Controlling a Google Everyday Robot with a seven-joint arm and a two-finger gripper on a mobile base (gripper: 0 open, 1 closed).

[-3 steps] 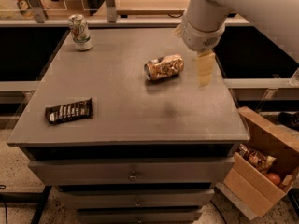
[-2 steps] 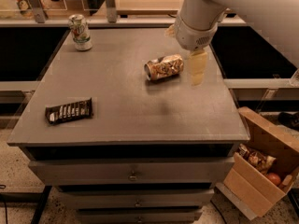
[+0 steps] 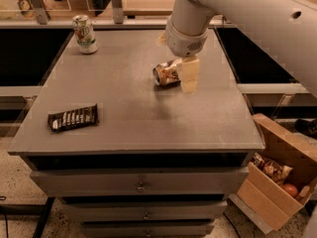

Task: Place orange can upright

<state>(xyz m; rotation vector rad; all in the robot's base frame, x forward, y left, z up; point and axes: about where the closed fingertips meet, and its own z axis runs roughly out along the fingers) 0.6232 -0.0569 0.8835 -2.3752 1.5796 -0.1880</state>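
One orange can (image 3: 166,74) lies on its side on the gray table (image 3: 148,128), a little right of the middle and toward the far half. The gripper (image 3: 189,84) hangs just beside it on the right, its pale cream end reaching down to about the height of the can's top and seeming to touch or nearly touch the can's right end. The gripper is open. It is not around the can. The white arm (image 3: 233,4) comes down to it from the far right.

Open tabletop surrounds the can: a wide bare stretch toward the near edge, more to the left, and a narrower strip to the right edge. The far edge is near, with a rail behind it. A green-and-white can (image 3: 85,33) stands upright at the far left corner, well apart. A dark snack bar (image 3: 73,118) lies flat near the left edge, also well apart. Off the table at the near right, an open cardboard box (image 3: 267,202) sits on the floor.

The can is small, with mottled orange-brown and cream print. Its silver end faces left and slightly near.
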